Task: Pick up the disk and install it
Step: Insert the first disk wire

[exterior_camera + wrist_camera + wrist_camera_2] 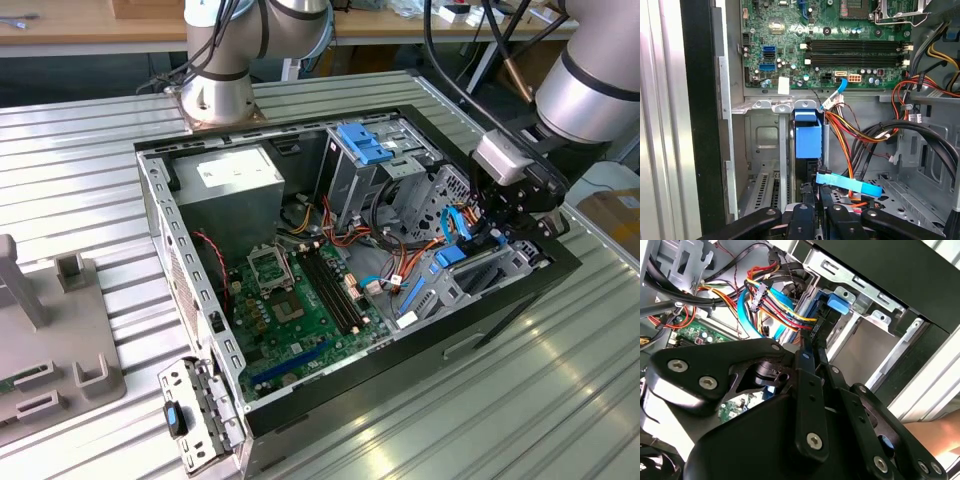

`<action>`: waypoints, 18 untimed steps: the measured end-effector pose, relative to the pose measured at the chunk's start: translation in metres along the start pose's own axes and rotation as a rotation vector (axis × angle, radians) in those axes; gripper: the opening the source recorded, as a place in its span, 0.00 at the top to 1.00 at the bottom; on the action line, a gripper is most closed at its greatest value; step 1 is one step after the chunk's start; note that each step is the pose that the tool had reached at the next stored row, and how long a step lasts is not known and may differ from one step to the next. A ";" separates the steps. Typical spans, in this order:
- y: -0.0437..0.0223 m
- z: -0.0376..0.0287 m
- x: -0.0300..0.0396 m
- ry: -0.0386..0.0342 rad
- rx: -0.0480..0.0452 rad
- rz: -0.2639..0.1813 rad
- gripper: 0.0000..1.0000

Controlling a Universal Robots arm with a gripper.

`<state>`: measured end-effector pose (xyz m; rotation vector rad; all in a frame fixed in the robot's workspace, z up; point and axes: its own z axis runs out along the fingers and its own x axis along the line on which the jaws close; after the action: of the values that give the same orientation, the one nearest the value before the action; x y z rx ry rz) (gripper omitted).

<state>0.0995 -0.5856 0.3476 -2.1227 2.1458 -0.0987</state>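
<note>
Silver ribbed metal desk [80, 150], slats running lengthwise, with bright glare on them toward the exterior view's lower right. Beyond its far edge, a pale wooden table [100, 25], dark shadow beneath. On the desk at the exterior view's left, a grey moulded fixture [50, 340]. At the exterior view's right edge, a brown cardboard box [612, 215].

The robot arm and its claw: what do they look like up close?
The arm is a thick silver-grey tube with rounded joints on a round metal base; black cables run beside it. The gripper is matte black, built of hinged link bars dotted with silver screw heads, with a small grey box mounted at its wrist.
</note>
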 end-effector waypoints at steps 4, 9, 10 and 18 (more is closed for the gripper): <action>0.0013 -0.0001 -0.0006 -0.0044 0.0001 0.003 0.83; -0.0004 0.0001 -0.0011 -0.0093 0.0000 0.004 0.83; -0.0004 0.0002 -0.0010 -0.0093 0.0000 0.004 0.83; -0.0003 0.0017 -0.0009 -0.0086 0.0003 0.009 0.83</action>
<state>0.1000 -0.5847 0.3460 -2.1097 2.1498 -0.0889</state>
